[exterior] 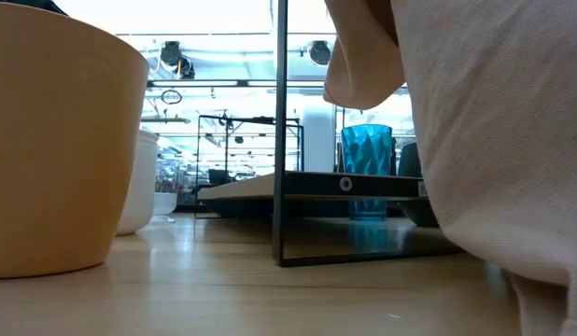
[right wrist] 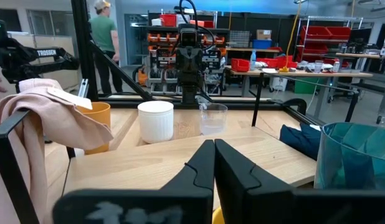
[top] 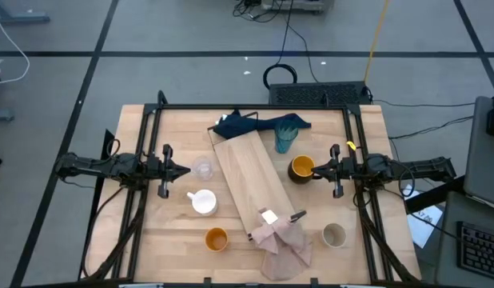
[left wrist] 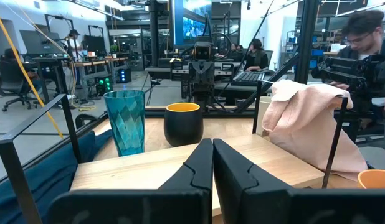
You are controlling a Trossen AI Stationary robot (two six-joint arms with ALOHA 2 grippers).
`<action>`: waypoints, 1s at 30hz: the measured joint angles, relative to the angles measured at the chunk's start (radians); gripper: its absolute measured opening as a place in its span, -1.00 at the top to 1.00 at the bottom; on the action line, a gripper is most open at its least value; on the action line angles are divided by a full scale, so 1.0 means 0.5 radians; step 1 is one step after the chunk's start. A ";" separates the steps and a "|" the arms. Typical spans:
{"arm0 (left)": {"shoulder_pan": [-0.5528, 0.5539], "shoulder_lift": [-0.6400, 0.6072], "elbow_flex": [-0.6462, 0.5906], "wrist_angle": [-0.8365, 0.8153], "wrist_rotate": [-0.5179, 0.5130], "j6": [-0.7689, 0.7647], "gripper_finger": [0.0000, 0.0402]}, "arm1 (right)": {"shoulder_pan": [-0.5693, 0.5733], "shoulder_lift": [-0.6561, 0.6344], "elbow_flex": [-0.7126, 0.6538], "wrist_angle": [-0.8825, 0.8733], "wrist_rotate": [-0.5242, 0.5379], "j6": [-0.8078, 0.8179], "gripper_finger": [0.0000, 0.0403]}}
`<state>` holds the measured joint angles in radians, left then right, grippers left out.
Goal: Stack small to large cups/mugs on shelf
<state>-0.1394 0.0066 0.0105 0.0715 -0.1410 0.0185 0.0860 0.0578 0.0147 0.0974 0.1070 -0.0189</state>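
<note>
The pale wooden shelf (top: pixel 248 178) lies slantwise across the table's middle. A teal cup (top: pixel 286 138) stands by its far end and a mustard mug (top: pixel 302 168) at its right side. Left of it stand a clear glass (top: pixel 203 169) and a white mug (top: pixel 204 202). An orange cup (top: pixel 217 238) and a beige-grey cup (top: pixel 334 235) stand near the front edge. My left gripper (top: pixel 185 170) is shut, level, just left of the glass. My right gripper (top: pixel 316 170) is shut, level, its tips above the mustard mug's right rim (right wrist: pixel 216 216).
A pinkish cloth (top: pixel 280 240) is draped over the shelf's near end and a black post (left wrist: pixel 332 143). A dark blue cloth (top: pixel 251 124) lies at the far end by the teal cup. A black metal frame (top: pixel 255 106) borders the table. People work in the room beyond.
</note>
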 joint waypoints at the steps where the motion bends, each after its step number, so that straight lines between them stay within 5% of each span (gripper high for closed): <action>1: 0.000 0.000 0.000 0.000 0.001 0.000 0.93 | 0.000 -0.001 0.001 0.001 0.000 0.017 1.00; 7: 0.000 0.000 0.000 0.096 0.000 0.046 0.93 | 0.000 0.000 0.000 0.015 -0.001 0.345 1.00; 11: 0.000 0.000 0.000 0.361 0.000 -0.206 0.93 | 0.000 0.000 0.001 0.072 -0.001 0.711 1.00; 20: 0.000 -0.001 0.001 0.702 -0.188 -0.875 0.93 | 0.000 -0.001 0.000 0.900 0.001 1.322 1.00; 24: 0.000 -0.001 0.000 0.889 -0.194 -1.175 0.93 | 0.000 -0.001 -0.001 1.301 0.001 1.429 1.00; 30: -0.001 -0.001 0.000 1.101 -0.225 -1.289 0.93 | 0.000 0.002 -0.002 1.426 0.003 1.301 1.00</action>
<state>-0.1398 0.0063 0.0105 0.6222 -0.2536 -0.6261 0.0860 0.0586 0.0139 0.8107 0.1085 0.6316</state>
